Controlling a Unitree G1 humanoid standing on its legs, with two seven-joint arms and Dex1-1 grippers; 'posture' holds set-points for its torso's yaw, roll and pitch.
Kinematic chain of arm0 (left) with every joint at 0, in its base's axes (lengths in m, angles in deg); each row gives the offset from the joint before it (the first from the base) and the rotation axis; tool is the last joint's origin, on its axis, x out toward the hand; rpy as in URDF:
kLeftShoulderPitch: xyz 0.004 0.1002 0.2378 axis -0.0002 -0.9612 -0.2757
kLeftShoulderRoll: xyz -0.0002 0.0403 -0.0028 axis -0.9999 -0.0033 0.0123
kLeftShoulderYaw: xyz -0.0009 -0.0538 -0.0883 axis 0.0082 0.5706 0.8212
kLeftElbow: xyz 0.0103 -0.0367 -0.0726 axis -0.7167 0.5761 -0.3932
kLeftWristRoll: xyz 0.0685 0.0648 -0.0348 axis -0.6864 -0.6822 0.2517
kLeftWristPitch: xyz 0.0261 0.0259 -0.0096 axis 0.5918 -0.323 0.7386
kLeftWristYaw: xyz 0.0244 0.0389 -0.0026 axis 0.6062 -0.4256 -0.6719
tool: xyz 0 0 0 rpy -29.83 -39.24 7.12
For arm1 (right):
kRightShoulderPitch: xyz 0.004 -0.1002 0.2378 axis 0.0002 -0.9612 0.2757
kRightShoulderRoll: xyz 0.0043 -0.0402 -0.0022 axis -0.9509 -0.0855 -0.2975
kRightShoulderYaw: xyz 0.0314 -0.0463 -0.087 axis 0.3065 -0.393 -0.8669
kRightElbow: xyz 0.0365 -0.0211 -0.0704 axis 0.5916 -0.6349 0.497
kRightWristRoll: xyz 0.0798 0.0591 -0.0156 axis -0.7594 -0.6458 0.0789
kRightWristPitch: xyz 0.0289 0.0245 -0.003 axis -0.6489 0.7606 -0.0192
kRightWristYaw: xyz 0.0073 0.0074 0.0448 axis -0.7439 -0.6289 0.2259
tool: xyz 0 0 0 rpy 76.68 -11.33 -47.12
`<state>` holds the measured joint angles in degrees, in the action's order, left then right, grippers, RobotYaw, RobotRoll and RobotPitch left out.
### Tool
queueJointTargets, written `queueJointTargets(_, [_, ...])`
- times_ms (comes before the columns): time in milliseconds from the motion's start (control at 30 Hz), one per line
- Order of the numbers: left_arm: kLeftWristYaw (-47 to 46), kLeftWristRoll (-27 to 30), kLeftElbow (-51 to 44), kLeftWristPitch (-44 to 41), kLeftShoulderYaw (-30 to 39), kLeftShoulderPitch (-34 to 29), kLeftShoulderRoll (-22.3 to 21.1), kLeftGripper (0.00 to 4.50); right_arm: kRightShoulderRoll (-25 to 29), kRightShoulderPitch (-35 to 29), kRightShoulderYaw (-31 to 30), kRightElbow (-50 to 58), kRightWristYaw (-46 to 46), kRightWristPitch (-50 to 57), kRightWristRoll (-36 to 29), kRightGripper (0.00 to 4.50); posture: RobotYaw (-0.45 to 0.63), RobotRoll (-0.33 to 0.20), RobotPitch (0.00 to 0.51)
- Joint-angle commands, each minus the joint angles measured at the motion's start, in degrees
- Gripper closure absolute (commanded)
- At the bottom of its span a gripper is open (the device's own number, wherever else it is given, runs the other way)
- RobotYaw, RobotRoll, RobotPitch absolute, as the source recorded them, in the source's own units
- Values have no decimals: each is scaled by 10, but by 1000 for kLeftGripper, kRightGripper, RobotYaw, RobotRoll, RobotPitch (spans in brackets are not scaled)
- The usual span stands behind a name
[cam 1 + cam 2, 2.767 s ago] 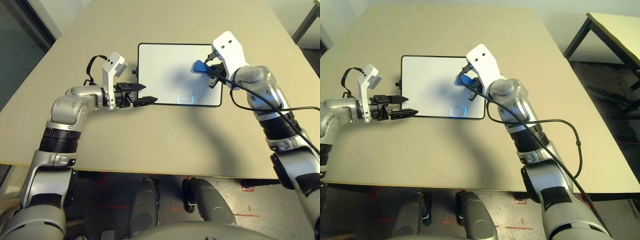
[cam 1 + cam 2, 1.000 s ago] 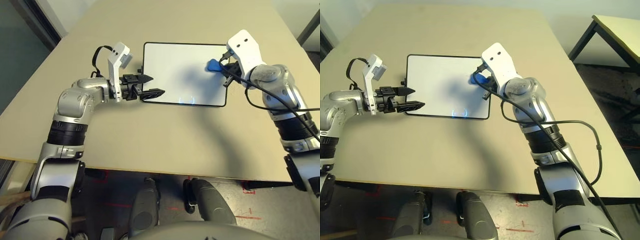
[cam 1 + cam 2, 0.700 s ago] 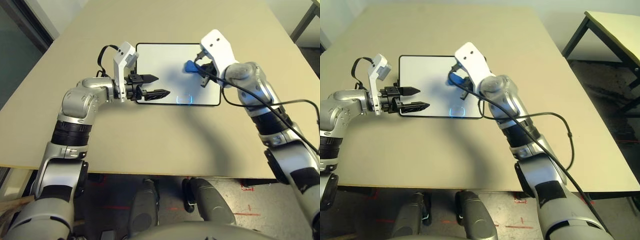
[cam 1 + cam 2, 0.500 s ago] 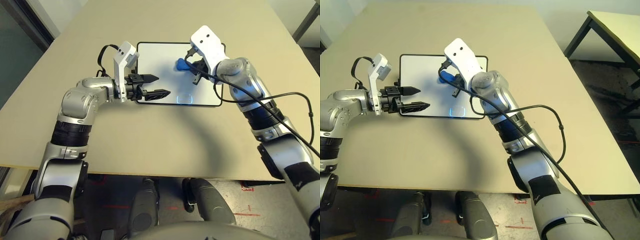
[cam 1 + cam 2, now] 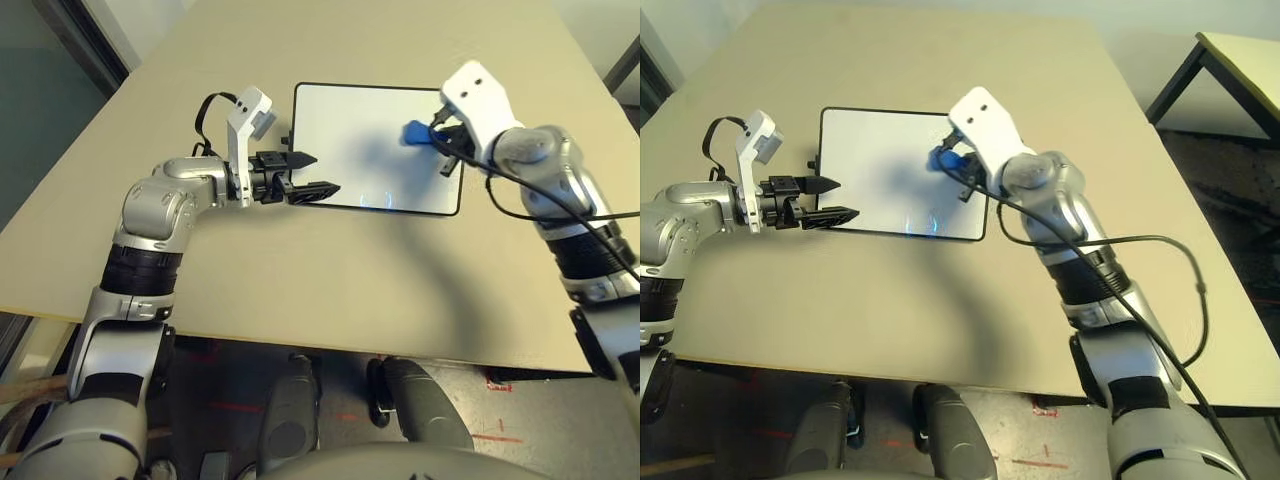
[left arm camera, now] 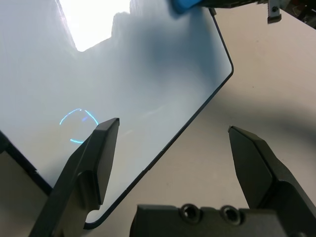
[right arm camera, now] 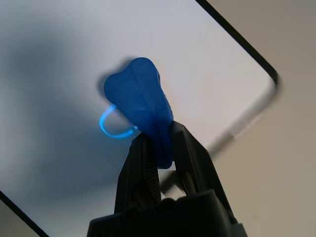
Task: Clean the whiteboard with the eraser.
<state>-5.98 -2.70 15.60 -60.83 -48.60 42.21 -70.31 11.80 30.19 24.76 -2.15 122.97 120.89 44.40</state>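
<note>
The right hand (image 7: 159, 153) pinches the pinched-waist blue eraser (image 7: 140, 94), probably for wiping; the left hand (image 5: 318, 176), spread, hovers over the left edge of the black-framed rectangular whiteboard (image 5: 350, 130).

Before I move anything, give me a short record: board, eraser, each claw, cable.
board: flat on table, marks or reflections near its near edge, unclear which
eraser: blue, over the right part of board, in right claw
right claw: shut on eraser
left claw: open, empty, over board's left end
cable: black, runs along right arm, loops out to its right
</note>
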Motion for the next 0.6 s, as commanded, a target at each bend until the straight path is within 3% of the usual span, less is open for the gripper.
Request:
queueJointTargets(33, [7,1,3,0,-5,2,-2,0,7,-19,0,-16,0,27,2,3985,-158,0,156])
queueJointTargets(300, [5,2,-4,-3,-4,-5,-2,0,-47,10,-24,-16,-6,30,0,3985,-136,0,151])
queueJointTargets(600, [0,3,-10,-6,3,-8,-5,0,-136,86,-57,-91,-16,-14,6,3988,-113,0,134])
